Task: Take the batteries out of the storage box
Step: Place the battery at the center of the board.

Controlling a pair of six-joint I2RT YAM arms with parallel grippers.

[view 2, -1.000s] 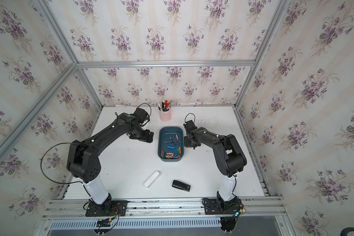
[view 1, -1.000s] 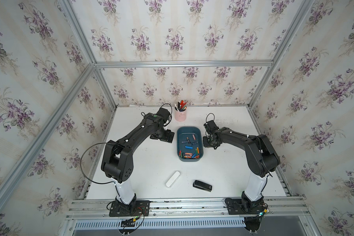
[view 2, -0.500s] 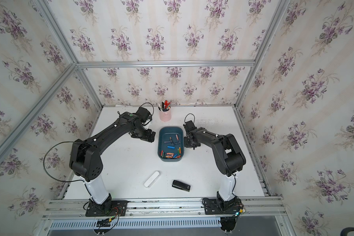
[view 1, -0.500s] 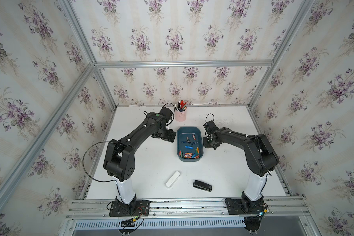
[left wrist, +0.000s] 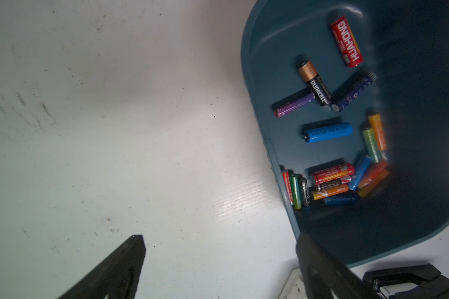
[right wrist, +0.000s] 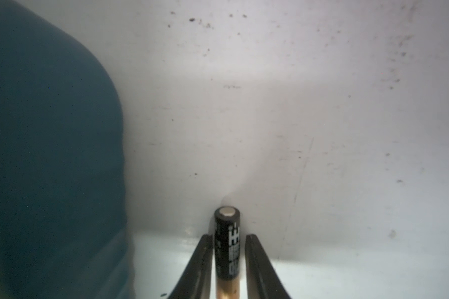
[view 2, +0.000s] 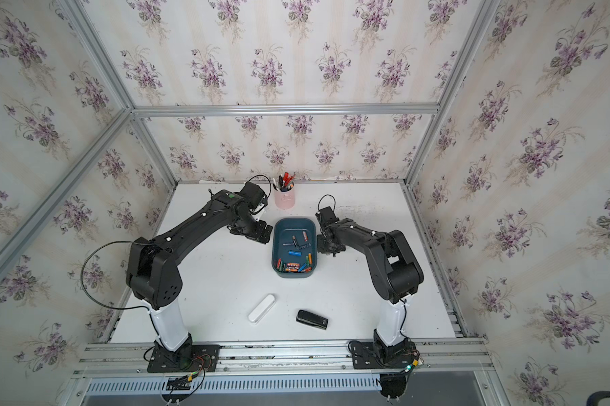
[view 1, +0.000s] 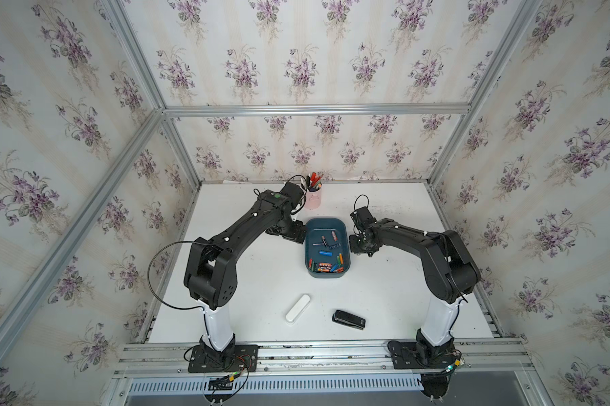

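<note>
Right pincer is standing narrowly parted around 1 black-and-copper battery; 1 finger is lying against the barrel, a thin gap is showing on the other side; judging the hold as slack, not a clamp; battery is pointing out along the fingers, outside the storage box and just beside its outer wall, low over the worktop; whether it is resting on the surface, cannot tell.

Left pincer is hanging wide open, holding nothing, over bare worktop beside the opposite wall of the box; 1 finger is sitting near the rim.

Remaining batteries, roughly 16 or 17, are lying flat inside the box; most are bunching at the end nearer the robot's bases, touching 1 another; 5 are lying looser toward the middle and far end.

Handling, as judged:
- light, rigid, not fragile
- smooth wraps and round barrels, so likely to be slipping or rolling under a skewed pinch
- best hold is looking like mid-barrel, jaws square across the long axis
- blue battery is lying apart from its neighbours, so is looking the easiest pick
- bunched ones are leaving little room for a finger between them; box wall is crowding those at the edge
</note>
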